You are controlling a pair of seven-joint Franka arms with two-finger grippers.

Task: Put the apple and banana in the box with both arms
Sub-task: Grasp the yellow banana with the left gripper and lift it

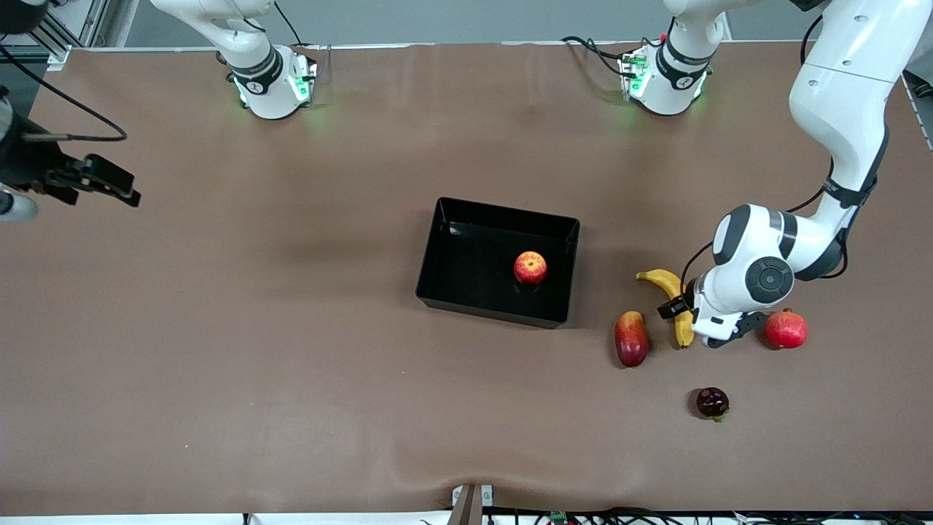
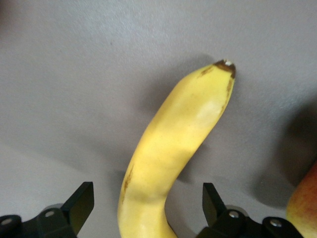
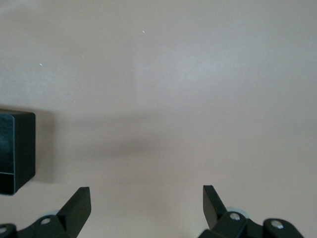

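The apple [image 1: 530, 267], red with yellowish patches, lies in the black box [image 1: 444, 240] toward its left-arm end. The yellow banana [image 1: 665, 281] lies on the table beside the box toward the left arm's end. My left gripper [image 1: 685, 315] is low over the banana's middle. In the left wrist view the banana [image 2: 171, 153] runs between the gripper's [image 2: 147, 208] open fingers, which are not touching it. My right gripper [image 1: 120, 186] is open and empty, held up at the right arm's end of the table. Its wrist view shows the open gripper [image 3: 147, 206] over bare table and a corner of the box [image 3: 15, 148].
A red-yellow mango [image 1: 631, 338] lies beside the banana, nearer the front camera; its edge shows in the left wrist view [image 2: 303, 203]. An all-red fruit with a crown tip [image 1: 786, 329] lies just past the left gripper. A small dark fruit [image 1: 712, 402] lies nearer the front camera.
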